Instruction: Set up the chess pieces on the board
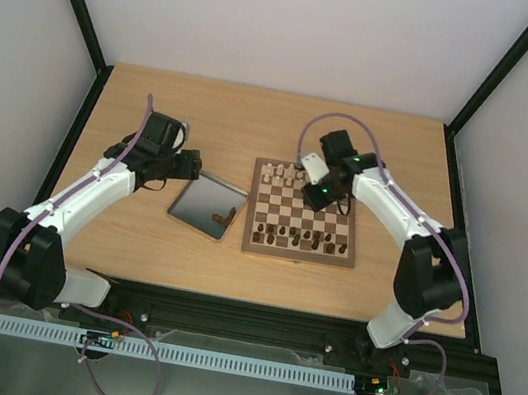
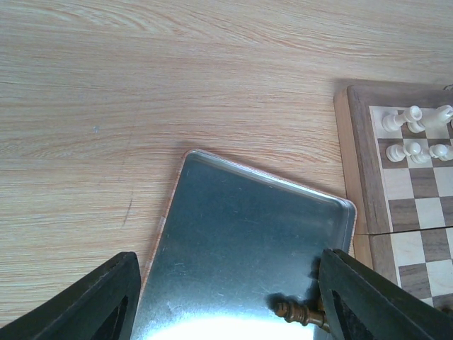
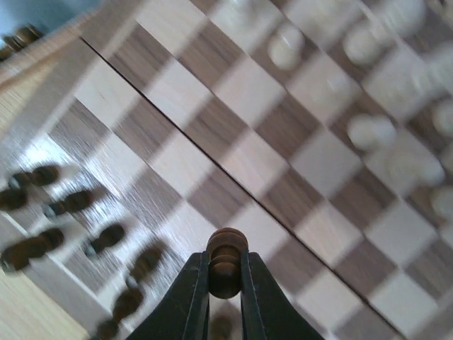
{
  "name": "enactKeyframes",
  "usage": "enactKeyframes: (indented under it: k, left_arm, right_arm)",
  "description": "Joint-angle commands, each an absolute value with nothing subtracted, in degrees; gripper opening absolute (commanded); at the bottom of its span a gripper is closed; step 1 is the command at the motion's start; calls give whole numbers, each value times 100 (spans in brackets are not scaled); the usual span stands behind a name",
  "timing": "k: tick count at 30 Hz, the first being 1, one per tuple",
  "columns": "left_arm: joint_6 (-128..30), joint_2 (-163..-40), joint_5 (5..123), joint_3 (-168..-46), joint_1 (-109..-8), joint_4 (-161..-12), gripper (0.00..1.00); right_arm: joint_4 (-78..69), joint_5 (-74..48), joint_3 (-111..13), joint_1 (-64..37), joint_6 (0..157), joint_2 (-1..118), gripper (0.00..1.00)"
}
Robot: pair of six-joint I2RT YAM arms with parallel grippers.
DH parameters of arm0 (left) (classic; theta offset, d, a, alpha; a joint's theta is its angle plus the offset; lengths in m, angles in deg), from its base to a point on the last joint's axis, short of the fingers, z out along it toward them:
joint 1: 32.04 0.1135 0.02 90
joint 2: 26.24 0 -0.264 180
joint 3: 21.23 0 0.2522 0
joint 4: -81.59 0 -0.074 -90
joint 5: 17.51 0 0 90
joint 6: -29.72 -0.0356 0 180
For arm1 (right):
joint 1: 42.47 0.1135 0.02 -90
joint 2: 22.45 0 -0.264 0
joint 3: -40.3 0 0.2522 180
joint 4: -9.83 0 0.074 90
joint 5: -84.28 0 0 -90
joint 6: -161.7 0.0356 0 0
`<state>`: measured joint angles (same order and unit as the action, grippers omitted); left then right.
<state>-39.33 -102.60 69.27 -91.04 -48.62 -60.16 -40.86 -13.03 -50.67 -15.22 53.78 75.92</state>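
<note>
While everything rests on the wooden table [image 1: 132, 257], the board [image 1: 297, 257] is laid flat in front of the right arm, and a shiny tray [image 1: 198, 197] is set just beside it on the left. Cream pieces [image 1: 283, 172] are lined up along the far edge of the board. The dark chess pieces [image 1: 293, 233] are stood in rows along the near edge.

The right gripper [image 3: 226, 273] is shut tight on a held piece [image 3: 227, 248], which is dark and is pinched by its middle. The step in hand looks like this piece being carried to its own square. To be done well, the piece should be kept straight and brought over a free square in the dark rows. It should be lowered until its base is on the wood, and only then let go. The pieces next to it should not be bumped. Which square is free cannot be told, since the wrist view is blurred.

The held piece is seen with its round top poking out past the fingertips, above the middle squares. The left gripper [image 2: 230, 304] is spread wide open with nothing in it, over the tray. A fallen piece [image 2: 297, 310], also dark, is lying on its side in the tray, just beside the right-hand finger
</note>
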Motion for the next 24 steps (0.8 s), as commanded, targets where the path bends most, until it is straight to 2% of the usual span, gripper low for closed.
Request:
enactKeyframes:
  k: [1, 13, 24]
  left_arm:
    - [-4002, -10270, 6863, -9064, -4834, -6043, 71]
    - [-4007, -10297, 6801, -9049, -4837, -6065, 72]
    - [-4007, -10323, 6801, -9050, -4834, -6065, 73]
  right_arm:
    - [-4554, -1278, -4397, -1961, 5219, 7025, 4]
    - [-4603, -1147, -3335, -3011, 4831, 6255, 4]
    - [-4563, -993, -2948, -3059, 4689, 6395, 4]
